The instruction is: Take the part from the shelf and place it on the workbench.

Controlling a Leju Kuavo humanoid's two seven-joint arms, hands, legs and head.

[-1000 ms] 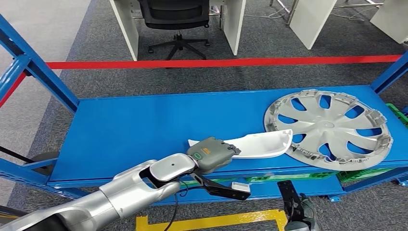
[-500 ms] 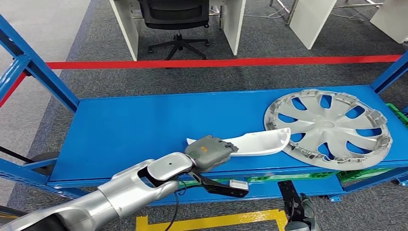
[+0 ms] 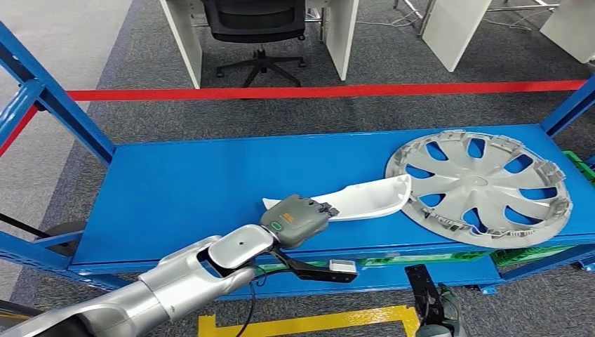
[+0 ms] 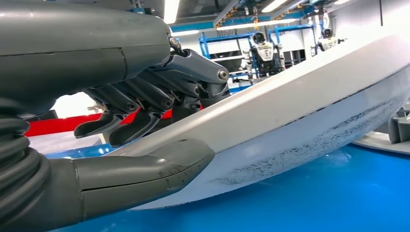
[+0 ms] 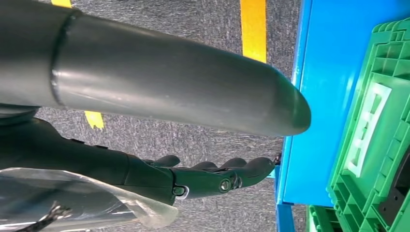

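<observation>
Left hand (image 3: 298,220) grips white part (image 3: 365,199) at its near end, thumb under, fingers over — to lift it; part on blue shelf (image 3: 182,182), hubcap (image 3: 484,186) at 3 o'clock | right hand (image 5: 208,176) hangs open, holding nothing

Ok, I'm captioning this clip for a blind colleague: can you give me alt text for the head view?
The robot's left hand grips one end of a long white plastic part on a blue metal shelf, its far end tilted up. A silver hubcap lies flat to the right; behind are red barrier tape and an office chair.
</observation>
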